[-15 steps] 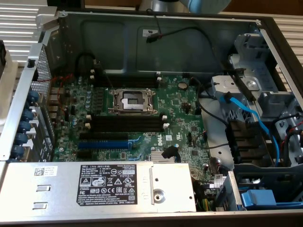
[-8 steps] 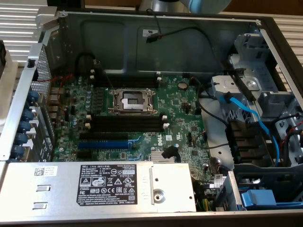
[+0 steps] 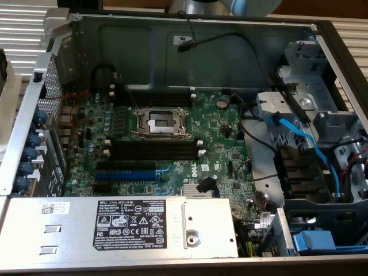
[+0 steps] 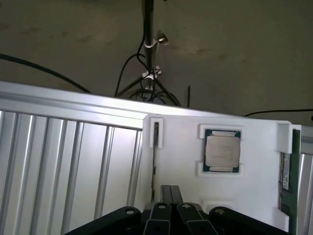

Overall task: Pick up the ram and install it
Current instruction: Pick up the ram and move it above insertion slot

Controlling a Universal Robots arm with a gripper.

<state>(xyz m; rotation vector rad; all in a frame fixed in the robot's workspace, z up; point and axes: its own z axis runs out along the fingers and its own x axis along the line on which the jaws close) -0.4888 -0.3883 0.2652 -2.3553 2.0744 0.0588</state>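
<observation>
The ram [image 4: 285, 178], a thin green board with a white label strip, lies along a side edge of a white holder [image 4: 181, 147]. In the wrist view my gripper [image 4: 171, 190] is shut, its black fingers [image 4: 166, 192] pressed together with nothing between them. It hovers over the holder's near edge, well apart from the ram and close to a narrow slot [image 4: 156, 147] with a thin dark strip in it. In the exterior view the black memory slots [image 3: 152, 150] on the green motherboard [image 3: 224, 126] stand bare, their white end clips beside the CPU socket [image 3: 159, 122].
A processor chip [image 4: 222, 152] sits in a square recess of the white holder. Ribbed aluminium surface [image 4: 68, 161] lies beside it, with a stand and cables [image 4: 149, 73] behind. In the case, a blue expansion slot [image 3: 125, 175], the power supply [image 3: 121, 227] and blue cables [image 3: 299, 138] crowd the board.
</observation>
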